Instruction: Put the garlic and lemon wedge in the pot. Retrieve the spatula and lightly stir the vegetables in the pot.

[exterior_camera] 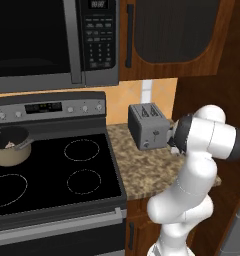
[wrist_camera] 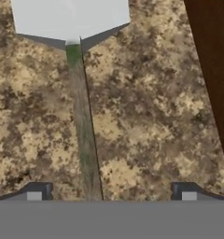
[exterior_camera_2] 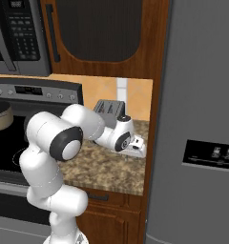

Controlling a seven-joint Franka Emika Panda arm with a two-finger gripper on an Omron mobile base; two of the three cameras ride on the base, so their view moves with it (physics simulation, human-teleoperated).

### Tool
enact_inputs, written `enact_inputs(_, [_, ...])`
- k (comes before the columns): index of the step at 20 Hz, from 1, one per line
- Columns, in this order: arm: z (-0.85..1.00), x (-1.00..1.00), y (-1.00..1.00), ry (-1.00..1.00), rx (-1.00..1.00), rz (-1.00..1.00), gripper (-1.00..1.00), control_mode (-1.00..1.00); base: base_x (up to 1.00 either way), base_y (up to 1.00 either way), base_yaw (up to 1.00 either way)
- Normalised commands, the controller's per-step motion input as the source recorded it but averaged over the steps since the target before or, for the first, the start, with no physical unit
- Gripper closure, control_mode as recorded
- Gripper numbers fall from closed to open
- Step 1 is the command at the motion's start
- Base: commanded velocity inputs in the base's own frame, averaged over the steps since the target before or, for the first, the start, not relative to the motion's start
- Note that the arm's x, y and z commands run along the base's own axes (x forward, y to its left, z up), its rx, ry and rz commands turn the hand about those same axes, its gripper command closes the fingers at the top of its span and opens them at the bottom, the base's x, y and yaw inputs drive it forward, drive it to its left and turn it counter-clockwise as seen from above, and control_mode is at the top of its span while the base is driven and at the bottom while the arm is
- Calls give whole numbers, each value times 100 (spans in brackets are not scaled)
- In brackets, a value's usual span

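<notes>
Granite counter (exterior_camera: pixel 142 172) between stove (exterior_camera: pixel 52 175) and fridge (exterior_camera_2: pixel 202 119).

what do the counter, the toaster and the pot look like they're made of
Counter: polished granite-like stone, going by its brown speckle.
Toaster: grey brushed-looking metal, possibly plastic.
Pot: matte beige body, perhaps enamel or ceramic, with a grey metal-looking rim and handle.

The speckled brown granite bench (exterior_camera: pixel 142 172) runs between the black stove top (exterior_camera: pixel 52 175) and a dark wood panel. A grey toaster (exterior_camera: pixel 147 126) stands at its 12 o'clock end, against the wall. On the stove top, the pot (exterior_camera: pixel 11 146) sits at 10 o'clock, over the rear left burner.

In the hand view a spatula (wrist_camera: pixel 79 79) lies flat on the bench, blade at 12 o'clock.
</notes>
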Motion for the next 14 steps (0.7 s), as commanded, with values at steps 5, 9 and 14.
enact_inputs(5, [0, -15, 25, 0, 0, 0, 100, -100, 0, 0, 0])
enact_inputs(9, [0, 0, 3, 0, 0, 0, 100, -100, 0, 0, 0])
enact_inputs(14, [2, -3, 0, 0, 0, 0, 100, -100, 0, 0, 0])
